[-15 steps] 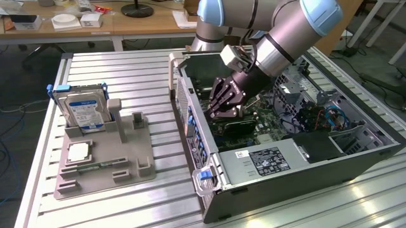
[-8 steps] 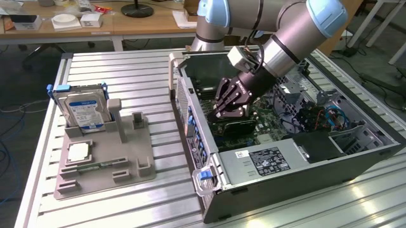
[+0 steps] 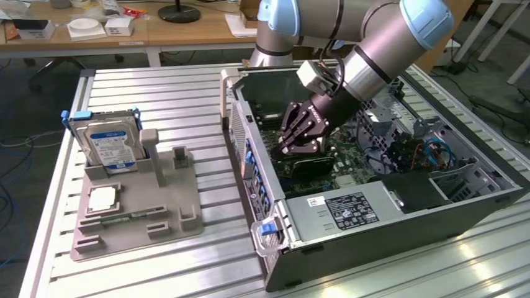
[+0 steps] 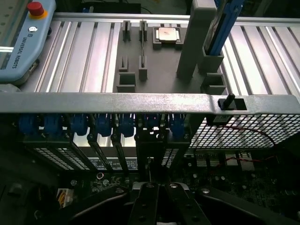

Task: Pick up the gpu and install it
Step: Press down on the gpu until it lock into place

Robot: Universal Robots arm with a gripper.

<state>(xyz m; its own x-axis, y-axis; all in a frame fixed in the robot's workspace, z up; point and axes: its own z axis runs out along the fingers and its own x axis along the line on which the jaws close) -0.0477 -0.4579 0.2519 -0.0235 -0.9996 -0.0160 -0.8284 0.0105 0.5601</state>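
Observation:
The gpu [image 3: 314, 169] is a thin black card standing on edge inside the open computer case [image 3: 472, 198], just above the motherboard. My gripper [image 3: 296, 148] reaches down into the case from above and is shut on the card's upper edge. In the wrist view the fingers [image 4: 145, 206] are closed together around the gpu [image 4: 151, 159], seen edge-on. It runs toward the row of blue-clipped expansion slots [image 4: 101, 124] at the case's rear wall.
On the exterior view's left, a grey holder tray [image 3: 136, 214] carries a hard drive [image 3: 108, 139], a processor chip [image 3: 101, 198] and a memory stick [image 3: 133, 217]. The power supply [image 3: 348, 211] fills the case's near corner. Cables [image 3: 431, 152] lie deeper inside. A teach pendant [image 4: 23, 42] rests on the slatted table.

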